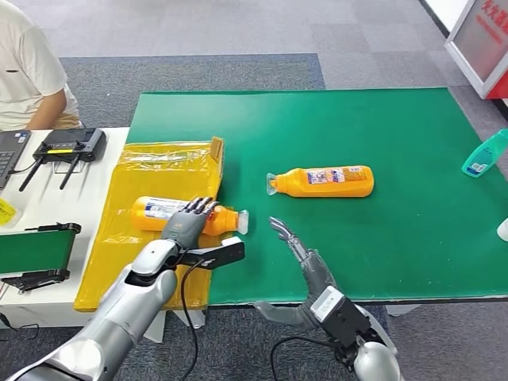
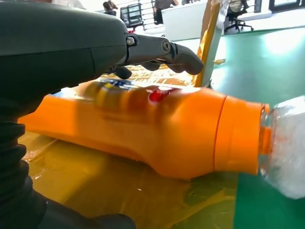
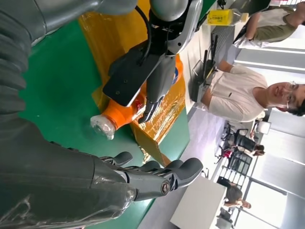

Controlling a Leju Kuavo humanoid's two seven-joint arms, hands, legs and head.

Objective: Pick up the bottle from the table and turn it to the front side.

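- The green surface carries the task's things; a white surface adjoins its left edge.
- A yellow plastic sheet lies over the left edge of the green surface, reaching the near edge; one side of it stands up as a low wall.
- A person in a light shirt sits beyond the far left corner.
- The left hand reaches in over the yellow plastic sheet, its fingers extended and slightly apart, arched just above the bottle with nothing in their grip; whether they touch it I cannot tell.
- The right hand hovers above the near edge of the green surface, near its middle, fingers stretched out and apart, holding nothing.
- The orange bottle lies on its side at the sheet's right border, its clear cap resting over the green surface.
- A second orange bottle lies on its side near the middle of the green surface, cap toward the left edge.
- A black controller with antennas sits on the white surface.
- A teal bottle lies at the right edge.
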